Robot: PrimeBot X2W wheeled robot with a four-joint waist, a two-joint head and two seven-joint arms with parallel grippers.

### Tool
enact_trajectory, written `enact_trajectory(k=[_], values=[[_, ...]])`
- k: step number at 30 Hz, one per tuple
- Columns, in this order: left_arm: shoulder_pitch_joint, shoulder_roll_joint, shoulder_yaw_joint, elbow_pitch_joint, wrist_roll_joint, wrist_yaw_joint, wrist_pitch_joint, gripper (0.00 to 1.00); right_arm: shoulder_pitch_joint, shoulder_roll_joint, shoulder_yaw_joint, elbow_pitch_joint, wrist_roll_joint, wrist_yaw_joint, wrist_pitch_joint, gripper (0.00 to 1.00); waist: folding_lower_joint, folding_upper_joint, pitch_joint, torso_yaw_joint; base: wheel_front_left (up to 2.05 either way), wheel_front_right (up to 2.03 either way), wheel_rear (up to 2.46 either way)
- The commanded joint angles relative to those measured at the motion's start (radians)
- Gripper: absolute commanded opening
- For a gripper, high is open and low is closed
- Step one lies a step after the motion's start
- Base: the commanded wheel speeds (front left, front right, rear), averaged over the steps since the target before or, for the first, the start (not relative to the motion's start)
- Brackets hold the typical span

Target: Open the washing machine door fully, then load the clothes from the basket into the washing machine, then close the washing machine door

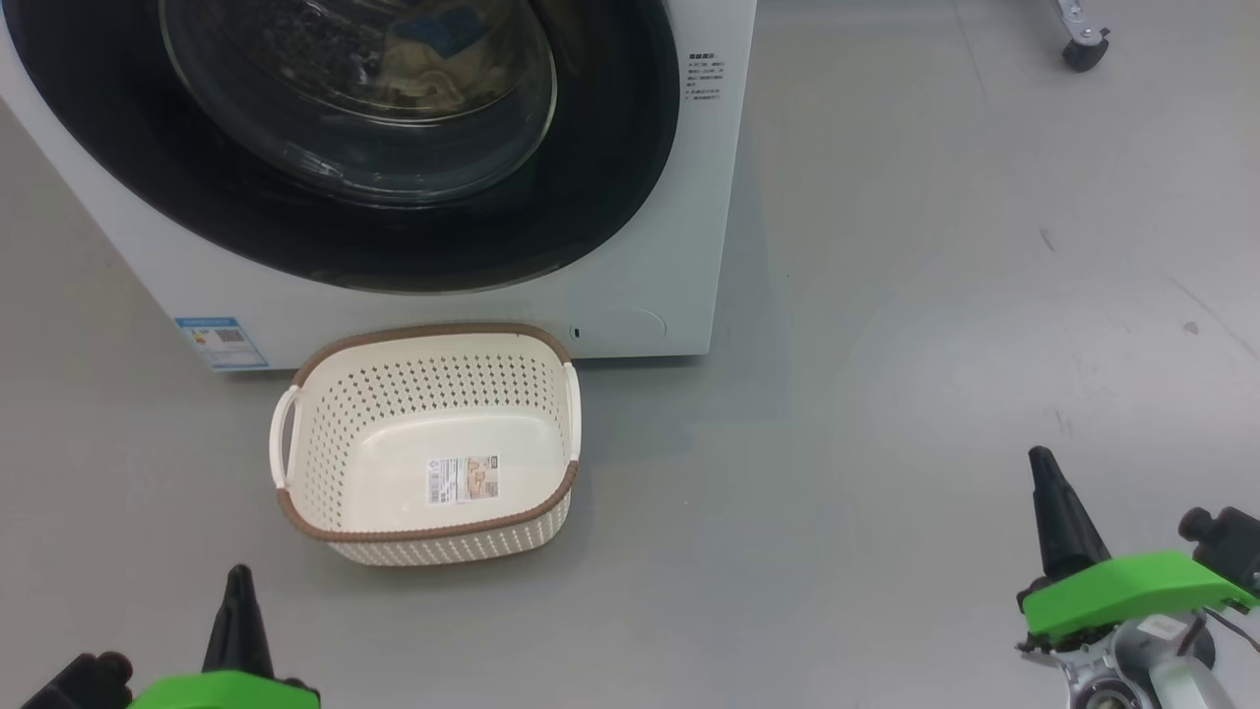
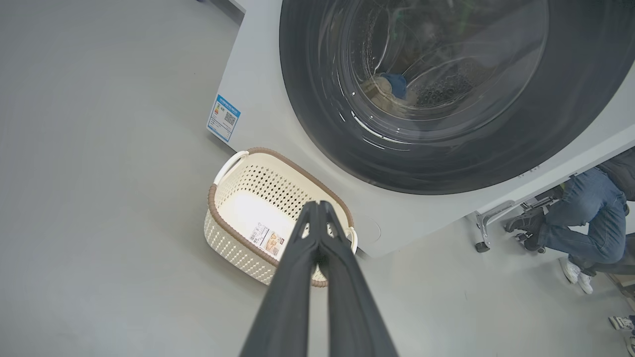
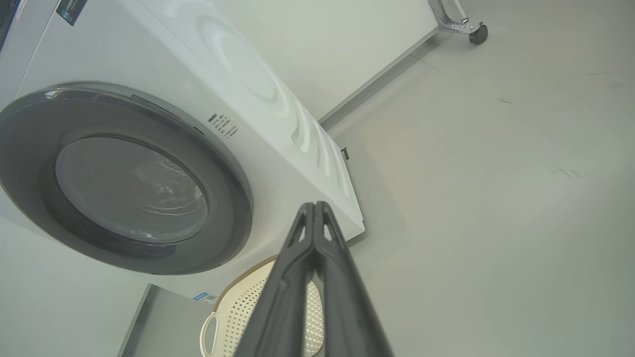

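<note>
black washing machine door point(image 1: 345, 128) looks shut over the clothes point(image 2: 384, 91), basket point(image 1: 433, 331) empty; left gripper point(image 2: 317, 206), right gripper point(image 3: 314, 206) pinched closed, empty. if it hasn't clicked home, it could swing open.

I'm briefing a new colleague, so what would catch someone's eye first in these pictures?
The big round washing machine door, shut, glossy black around clear glass, dominates the top of the head view, with the clothes visible behind it. Just below, the cream basket stands empty on the grey floor.
</note>
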Motion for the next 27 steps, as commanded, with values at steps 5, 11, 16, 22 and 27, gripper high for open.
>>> enact_trajectory(k=[5, 11, 16, 22, 27], values=[[-0.053, 0.007, 0.026, -0.021, -0.083, -0.01, 0.019, 0.0, -0.054, -0.011, -0.009, -0.025, 0.082, -0.002, 0.02, 0.0, 0.0, 0.0, -0.005, 0.002, 0.0, 0.0, 0.0], [-0.06, 0.006, 0.029, -0.016, -0.141, -0.011, 0.034, 0.0, -0.056, -0.011, -0.015, -0.023, 0.138, -0.002, 0.033, 0.0, 0.0, 0.0, -0.01, 0.004, 0.0, 0.0, 0.0], [-0.067, 0.006, 0.032, -0.01, -0.199, -0.012, 0.049, 0.0, -0.059, -0.01, -0.021, -0.021, 0.194, -0.002, 0.047, 0.0, 0.0, 0.0, -0.014, 0.006, 0.0, 0.0, 0.0], [-0.075, 0.006, 0.036, -0.004, -0.268, -0.013, 0.066, 0.0, -0.062, -0.009, -0.028, -0.018, 0.26, -0.002, 0.064, 0.0, 0.0, 0.0, -0.02, 0.008, 0.0, 0.0, 0.0], [-0.083, 0.006, 0.04, 0.002, -0.338, -0.014, 0.084, 0.0, -0.065, -0.007, -0.036, -0.015, 0.326, -0.002, 0.081, 0.0, 0.0, 0.0, -0.025, 0.01, 0.0, 0.0, 0.0]])
